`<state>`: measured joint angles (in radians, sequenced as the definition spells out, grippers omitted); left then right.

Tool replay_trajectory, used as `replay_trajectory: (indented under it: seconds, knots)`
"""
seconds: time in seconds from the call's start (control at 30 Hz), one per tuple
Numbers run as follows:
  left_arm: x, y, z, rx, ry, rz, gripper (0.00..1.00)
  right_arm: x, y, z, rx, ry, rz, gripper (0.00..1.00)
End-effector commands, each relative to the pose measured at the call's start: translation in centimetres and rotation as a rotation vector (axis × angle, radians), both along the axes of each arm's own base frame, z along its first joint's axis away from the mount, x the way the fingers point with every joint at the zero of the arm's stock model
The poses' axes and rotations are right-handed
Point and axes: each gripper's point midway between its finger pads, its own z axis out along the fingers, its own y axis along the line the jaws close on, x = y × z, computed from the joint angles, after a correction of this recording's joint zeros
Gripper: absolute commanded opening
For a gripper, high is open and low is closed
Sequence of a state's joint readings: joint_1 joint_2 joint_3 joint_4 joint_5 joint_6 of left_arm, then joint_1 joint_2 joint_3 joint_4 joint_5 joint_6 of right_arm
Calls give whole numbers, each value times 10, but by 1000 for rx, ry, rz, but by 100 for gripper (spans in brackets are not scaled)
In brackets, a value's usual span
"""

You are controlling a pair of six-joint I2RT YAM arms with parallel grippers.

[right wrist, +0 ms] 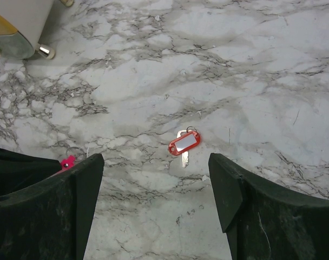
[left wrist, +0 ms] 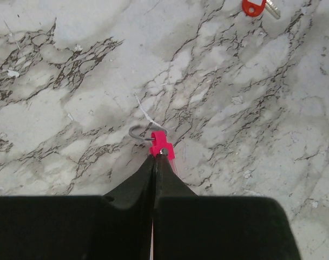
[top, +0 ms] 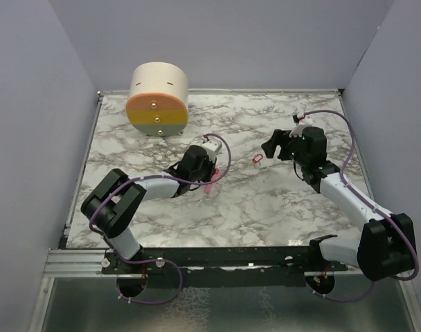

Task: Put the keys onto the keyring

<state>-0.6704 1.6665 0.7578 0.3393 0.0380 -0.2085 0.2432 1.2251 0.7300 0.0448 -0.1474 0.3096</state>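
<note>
On worktop (top: 266, 207), keys (top: 257, 159) lay right of centre, just left of right end effector (top: 274, 146), not touching. Left of keys, well apart, keyring (left wrist: 153, 138) sat in left end effector (left wrist: 155, 158) tips. At back left stood drum (top: 158, 99).

Top camera overlooks the table (top: 266, 207); both wrist cameras look down closely, sharing the keys (right wrist: 184, 145)

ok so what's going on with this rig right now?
The left gripper is shut on the pink strip of the keyring, and the thin metal ring sticks out past its fingertips. The right gripper is open and holds nothing. The red-tagged key lies flat on the marble table ahead of it, untouched. The key is not yet on the ring.
</note>
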Motion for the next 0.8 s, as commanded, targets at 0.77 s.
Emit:
replay_trajectory:
  seconds: [0.77]
  knots:
    - [-40, -86, 26, -185, -27, -468, 0, -1, 3, 7, 1, -13, 16, 78]
